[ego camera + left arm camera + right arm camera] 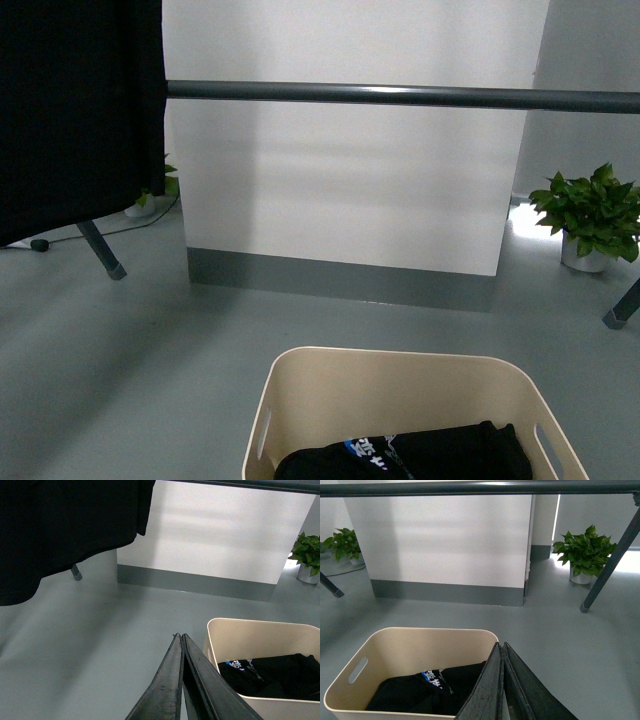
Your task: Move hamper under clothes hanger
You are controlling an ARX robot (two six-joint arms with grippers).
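Observation:
The beige hamper (390, 395) stands on the grey floor at the bottom centre of the front view, with black clothing (420, 455) inside. It also shows in the left wrist view (260, 637) and the right wrist view (420, 645). The clothes hanger's dark grey bar (400, 95) runs across above and beyond it, with angled legs (102, 250) at either side. My left gripper (180, 636) is shut and empty, beside the hamper's left wall. My right gripper (501, 644) is shut and empty, beside its right wall. Neither arm shows in the front view.
A black garment (75, 110) hangs from the bar at far left. A white wall block with a grey skirting (340, 275) stands behind the rack. A potted plant (590, 220) sits at the right, another (150, 195) at the left. Grey floor (150, 350) lies round the hamper.

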